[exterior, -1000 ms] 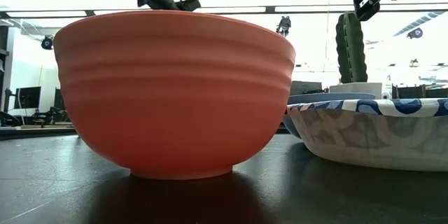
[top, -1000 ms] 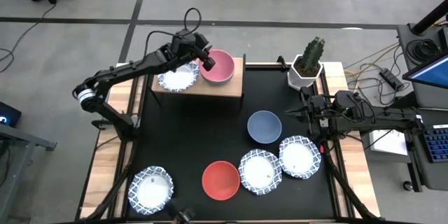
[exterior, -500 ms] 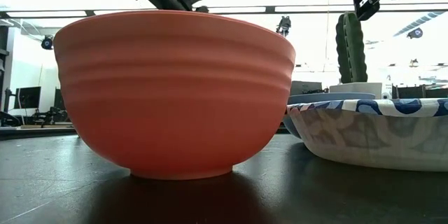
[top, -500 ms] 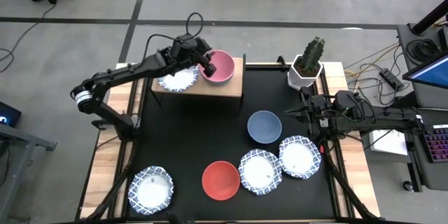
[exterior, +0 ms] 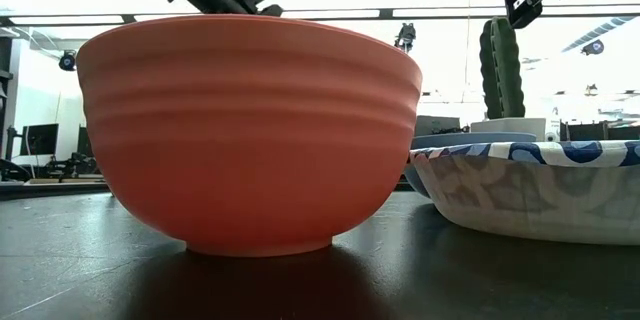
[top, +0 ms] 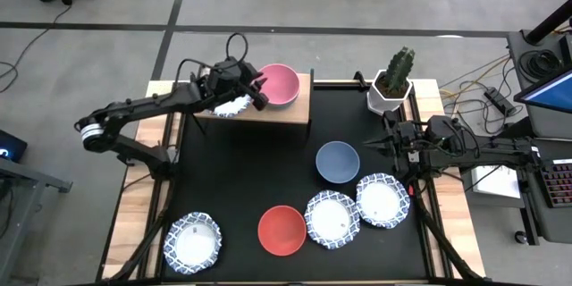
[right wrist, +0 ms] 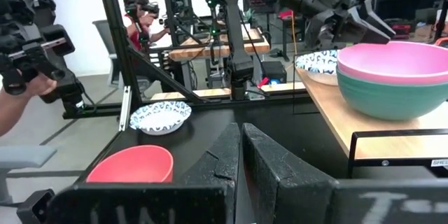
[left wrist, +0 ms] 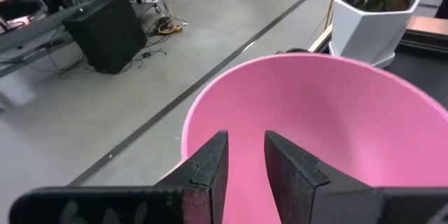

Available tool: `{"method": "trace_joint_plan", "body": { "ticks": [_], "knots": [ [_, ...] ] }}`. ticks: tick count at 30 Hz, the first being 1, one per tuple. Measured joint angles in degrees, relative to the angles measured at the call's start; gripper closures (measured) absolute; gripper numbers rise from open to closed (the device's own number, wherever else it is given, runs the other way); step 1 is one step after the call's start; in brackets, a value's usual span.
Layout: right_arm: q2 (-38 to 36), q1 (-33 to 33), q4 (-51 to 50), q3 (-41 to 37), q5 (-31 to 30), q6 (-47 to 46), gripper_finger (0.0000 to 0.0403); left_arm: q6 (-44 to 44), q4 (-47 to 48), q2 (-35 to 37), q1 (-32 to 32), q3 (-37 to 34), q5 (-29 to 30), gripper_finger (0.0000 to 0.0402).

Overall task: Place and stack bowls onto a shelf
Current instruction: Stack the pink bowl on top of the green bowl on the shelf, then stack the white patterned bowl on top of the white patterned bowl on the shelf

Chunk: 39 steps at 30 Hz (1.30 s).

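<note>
left gripper [top: 257, 96] hangs beside the pink bowl's [top: 280, 83] rim on the shelf [top: 277, 113], fingers slightly apart and empty, the pink bowl nested in a green bowl [right wrist: 392, 98], cactus pot [top: 390, 92] near; right gripper [top: 390, 143], fingers together, beside the blue-grey bowl [top: 338, 161].

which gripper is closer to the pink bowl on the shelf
Left. The left gripper sits right at the pink bowl's rim on the shelf; the right gripper waits far off by the blue-grey bowl.
</note>
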<state>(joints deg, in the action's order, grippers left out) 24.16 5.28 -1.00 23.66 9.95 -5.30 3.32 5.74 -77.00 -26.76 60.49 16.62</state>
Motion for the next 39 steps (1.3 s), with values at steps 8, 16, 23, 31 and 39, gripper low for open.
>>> {"method": "trace_joint_plan", "body": {
  "ticks": [8, 16, 23, 31, 39],
  "knots": [
    [0.00, 0.00, 0.51, 0.00, 0.01, -0.68, 0.0394, -1.08, 0.21, 0.23, 0.11, -0.83, 0.00, 0.0325],
    [0.00, 0.00, 1.51, 0.00, 0.01, -0.61, 0.0394, -2.80, -0.07, 0.21, 0.15, -2.22, 0.92, 0.0325],
    [0.00, 0.00, 1.51, 0.00, 0.03, 0.30, 0.0394, -3.24, 0.00, 0.86, 1.40, -1.76, 0.92, 0.0325],
    [0.00, 0.00, 1.27, 0.00, 0.05, 1.51, 0.0394, -4.22, 3.06, 6.54, 10.60, -1.33, 0.86, 0.0325],
    [0.00, 0.00, 1.25, 0.00, 0.49, 3.55, 0.0394, -8.45, 10.37, 8.90, 25.90, -1.35, 0.80, 0.0325]
  ]
}}
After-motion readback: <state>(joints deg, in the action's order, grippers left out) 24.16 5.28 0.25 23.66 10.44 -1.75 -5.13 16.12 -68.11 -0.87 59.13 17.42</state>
